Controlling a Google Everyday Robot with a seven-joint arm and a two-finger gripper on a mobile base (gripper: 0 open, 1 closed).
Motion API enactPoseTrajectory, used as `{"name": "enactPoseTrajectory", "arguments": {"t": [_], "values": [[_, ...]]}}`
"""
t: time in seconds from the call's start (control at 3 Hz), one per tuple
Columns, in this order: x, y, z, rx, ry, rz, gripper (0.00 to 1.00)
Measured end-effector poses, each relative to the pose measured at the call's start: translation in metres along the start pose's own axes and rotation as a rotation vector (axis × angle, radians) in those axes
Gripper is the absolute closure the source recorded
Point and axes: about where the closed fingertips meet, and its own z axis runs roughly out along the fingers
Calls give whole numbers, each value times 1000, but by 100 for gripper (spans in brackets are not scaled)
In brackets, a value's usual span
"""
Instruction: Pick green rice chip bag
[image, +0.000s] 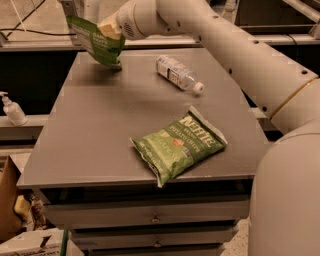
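Green rice chip bag hangs tilted just under our gripper, which pinches its upper edge. We judge the lift is under way; next we need a steady rise with firm grip, the Kettle bag and bottle lying well off to its right.

claw holding rice chip bag, over far-left corner of table

Your shot was warm and kinda dim, lit softly from overhead. The gripper, up over the table's far left corner and pinching the green rice chip bag, dropped a soft shadow just under it. The water bottle caught the most light, and under the table went dark.
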Motion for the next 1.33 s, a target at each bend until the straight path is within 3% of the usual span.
{"name": "enactPoseTrajectory", "arguments": {"t": [0.67, 1.0, 1.33], "values": [[-73, -19, -21, -23, -167, -54, 100], [-115, -29, -44, -11, -213, -97, 100], [-115, -29, -44, -12, -212, -97, 100]]}}
